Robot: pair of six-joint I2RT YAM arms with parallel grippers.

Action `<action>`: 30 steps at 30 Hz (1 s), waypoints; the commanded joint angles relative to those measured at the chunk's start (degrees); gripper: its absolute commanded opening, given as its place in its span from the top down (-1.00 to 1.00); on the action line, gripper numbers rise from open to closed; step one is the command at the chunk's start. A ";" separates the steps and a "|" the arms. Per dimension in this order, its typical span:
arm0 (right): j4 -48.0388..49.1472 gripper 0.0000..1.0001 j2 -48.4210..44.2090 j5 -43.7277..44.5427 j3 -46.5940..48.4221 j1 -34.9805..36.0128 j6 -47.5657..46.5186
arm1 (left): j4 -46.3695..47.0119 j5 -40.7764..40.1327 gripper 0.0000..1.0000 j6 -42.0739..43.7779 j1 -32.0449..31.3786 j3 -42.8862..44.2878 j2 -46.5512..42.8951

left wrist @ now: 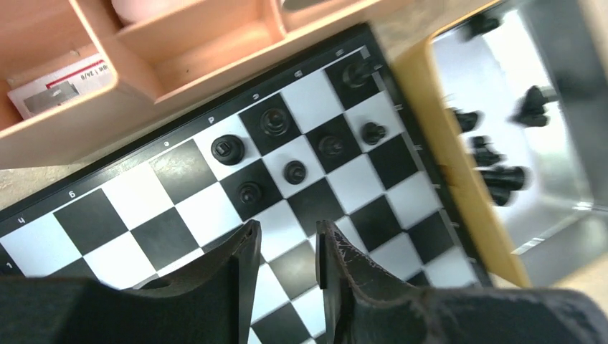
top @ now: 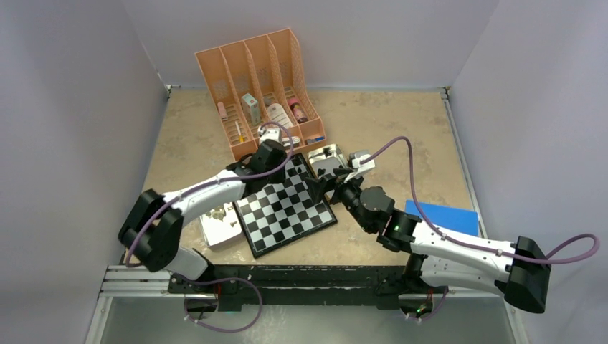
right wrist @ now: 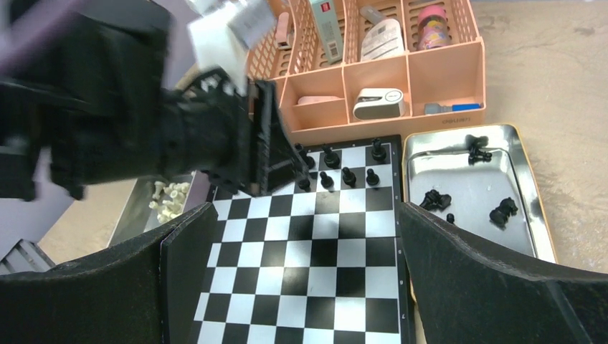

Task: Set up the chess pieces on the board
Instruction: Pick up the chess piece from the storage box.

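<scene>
Black-and-white checkered chessboard (top: 287, 211), flat and square with a thin black border, lies skewed near the middle of the tan stone-patterned table (top: 387, 125). One edge sits just beside the peach-orange slotted plastic organiser (top: 262, 79), which stands toward the table's far edge. Tiny black chess pieces (left wrist: 295, 172), seven counted, stand upright in two short rows along the board edge beside the organiser, gathered toward the corner nearest the yellow-rimmed shallow metal tray (right wrist: 534, 208). That tray lies just beside the board's adjoining edge and holds spare black pieces (right wrist: 502, 211), loose and scattered. Pale beige chess pieces (right wrist: 168, 197) are heaped in a second shallow metal tray (top: 222, 233) at the board's opposite edge, toward the table's left side. Left gripper (left wrist: 283, 247), black and two-fingered, hangs over the board just short of the standing pieces — jaws a narrow gap apart, nothing between them. Right gripper (right wrist: 307, 209) hangs above the board with its fingers framing the middle squares — jaws spread wide, holding nothing. Plain blue rectangular sheet (top: 444, 215) lies flat near the table's right edge, well apart from the board and partly covered by the right arm.
</scene>
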 commanded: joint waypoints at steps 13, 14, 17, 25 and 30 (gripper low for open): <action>-11.03 -0.98 10.77 7.33 12.18 -3.69 11.77 | -11.46 7.39 -0.10 1.49 -0.26 1.15 -30.14; -11.28 -0.95 11.90 5.22 12.73 -5.21 11.84 | -13.21 8.15 -0.14 2.05 -0.26 1.93 -31.00; -12.56 -0.67 15.25 -0.04 13.91 -10.41 12.31 | -17.78 10.00 -0.20 3.53 -0.30 3.45 -33.43; -14.22 0.06 21.39 0.74 14.81 -17.51 16.34 | -21.60 10.29 -0.28 7.51 -0.31 0.77 -40.35; -14.57 0.20 28.53 -0.76 15.86 -21.03 20.41 | -22.12 10.58 -0.28 9.04 -0.26 -1.41 -42.07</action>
